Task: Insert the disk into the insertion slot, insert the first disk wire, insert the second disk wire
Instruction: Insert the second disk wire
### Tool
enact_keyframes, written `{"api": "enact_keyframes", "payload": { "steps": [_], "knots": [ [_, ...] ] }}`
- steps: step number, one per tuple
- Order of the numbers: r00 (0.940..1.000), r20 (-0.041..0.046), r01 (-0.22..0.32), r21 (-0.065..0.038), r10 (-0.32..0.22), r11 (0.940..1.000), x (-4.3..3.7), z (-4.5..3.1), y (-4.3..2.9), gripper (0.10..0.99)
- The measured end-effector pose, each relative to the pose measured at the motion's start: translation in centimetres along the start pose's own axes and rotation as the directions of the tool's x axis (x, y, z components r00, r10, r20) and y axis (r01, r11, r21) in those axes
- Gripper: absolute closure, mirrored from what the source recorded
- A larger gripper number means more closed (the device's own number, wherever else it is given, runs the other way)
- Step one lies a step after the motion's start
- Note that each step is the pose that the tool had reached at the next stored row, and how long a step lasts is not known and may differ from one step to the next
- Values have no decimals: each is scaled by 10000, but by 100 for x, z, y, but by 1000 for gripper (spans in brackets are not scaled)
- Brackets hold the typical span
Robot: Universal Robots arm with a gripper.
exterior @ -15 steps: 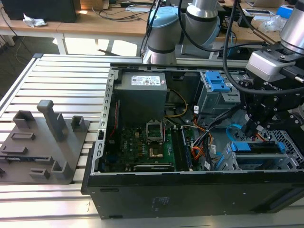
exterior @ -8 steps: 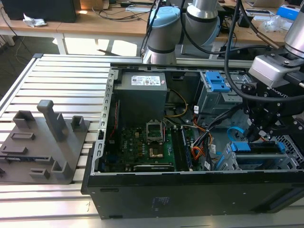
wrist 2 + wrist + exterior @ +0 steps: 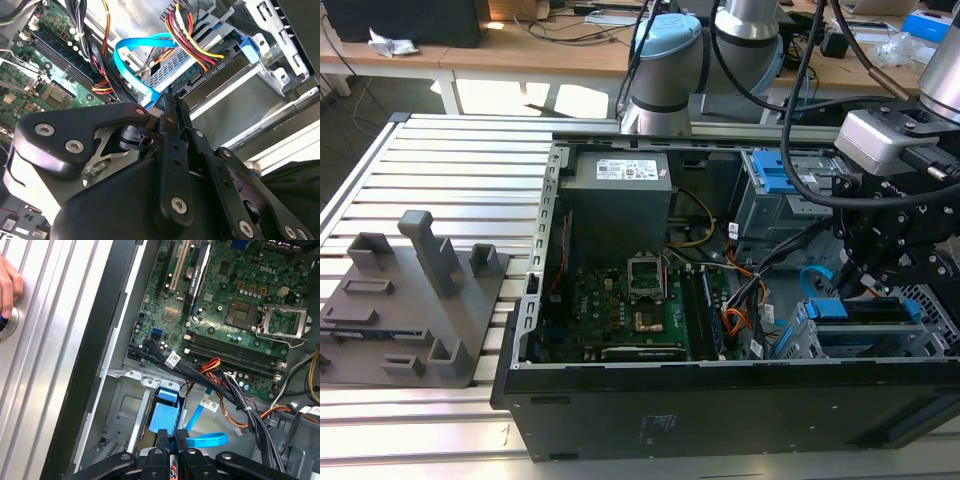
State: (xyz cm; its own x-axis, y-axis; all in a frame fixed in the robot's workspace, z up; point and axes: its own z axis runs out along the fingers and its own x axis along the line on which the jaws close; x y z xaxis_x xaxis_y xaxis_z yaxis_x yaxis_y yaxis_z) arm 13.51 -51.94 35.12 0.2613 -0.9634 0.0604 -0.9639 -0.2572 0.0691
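The disk (image 3: pixel 832 308), in its blue carrier, sits inside the insertion slot (image 3: pixel 880 340), the silver cage in the case's corner at the exterior view's right. Its carrier end (image 3: pixel 164 415) lies just ahead of my gripper (image 3: pixel 172 436). The first disk wire (image 3: pixel 212 64), a black plug on red, yellow and black leads, is seated on the disk's edge. The second disk wire (image 3: pixel 131 47), a light-blue flat cable, loops down to my gripper (image 3: pixel 167 104), whose fingers are shut on its plug end close to the disk's connectors.
The open case holds a motherboard (image 3: pixel 620 300), a power supply (image 3: pixel 620 195), a taller bay with blue latches (image 3: pixel 780 175) and an orange cable (image 3: pixel 735 322). A grey fixture (image 3: pixel 415 300) stands on the slatted table. A hand (image 3: pixel 7 287) rests outside the case.
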Motion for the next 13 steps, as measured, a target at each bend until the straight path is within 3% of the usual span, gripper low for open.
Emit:
{"api": "enact_keyframes", "payload": {
  "steps": [8,13],
  "knots": [
    [9943,71,-1062,-69,1063,9943,0,5,-1,925],
    [9861,106,-1659,-111,1660,9861,8,13,-33,925]
  ]
}}
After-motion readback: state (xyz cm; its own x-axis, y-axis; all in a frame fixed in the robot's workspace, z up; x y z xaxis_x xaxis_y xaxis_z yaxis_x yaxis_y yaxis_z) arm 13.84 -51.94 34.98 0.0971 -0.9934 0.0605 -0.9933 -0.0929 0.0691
